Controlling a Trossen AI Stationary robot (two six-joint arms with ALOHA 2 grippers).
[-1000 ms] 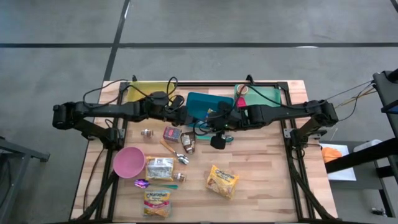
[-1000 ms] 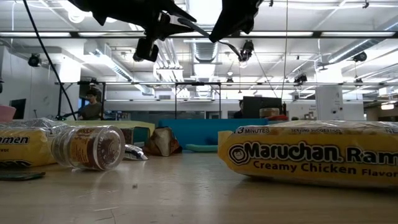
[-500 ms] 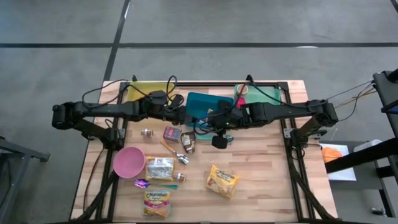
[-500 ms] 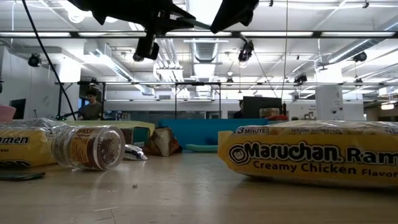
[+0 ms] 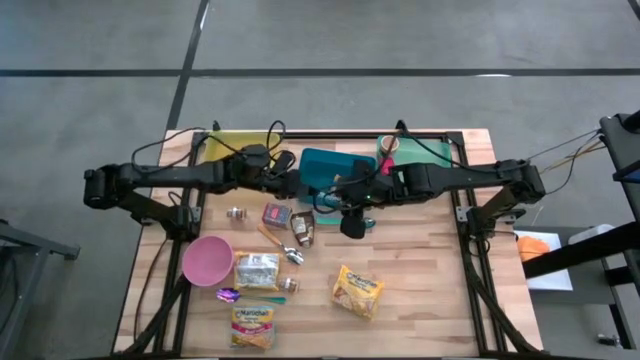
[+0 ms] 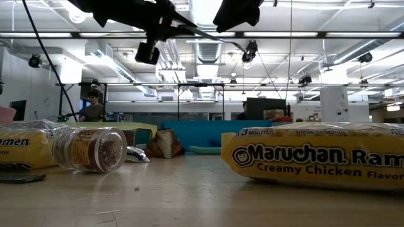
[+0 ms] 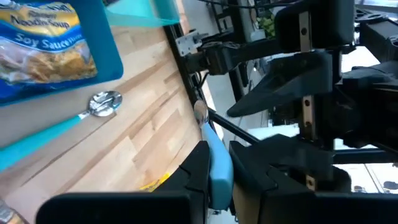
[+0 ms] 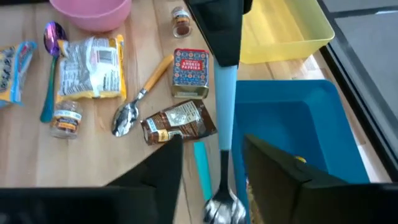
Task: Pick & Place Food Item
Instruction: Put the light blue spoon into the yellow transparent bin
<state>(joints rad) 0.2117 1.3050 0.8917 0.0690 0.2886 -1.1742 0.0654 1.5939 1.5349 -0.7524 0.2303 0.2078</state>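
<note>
— Where do we have the fingers right now?

— The left gripper is pinching the light-blue handle of a spoon, with its fingers pressed against it on both sides. The spoon sticks out sideways from that grip, off the counter.

— And the right gripper?

— The right gripper has its fingers spread. The bowl end of the spoon sits in the gap between them, and we can't tell if either finger touches it. In the high view both grippers meet near the centre of the frame, at the lower edge of the blue bin.

— Where do we see the food?

— A Soy Sauce ramen pack lies inside the blue bin. A Creamy Chicken ramen pack lies flat on the counter, at lower centre in the high view and well apart from both grippers. Two more ramen packs lie lower left, near the pink bowl.

— Anything else close by?

— A second spoon with a teal handle rests on the counter just beside the blue bin. A yellow bin sits upper left of the blue one and a green bin upper right. A small jar lies on its side at the left of the low view.
</note>
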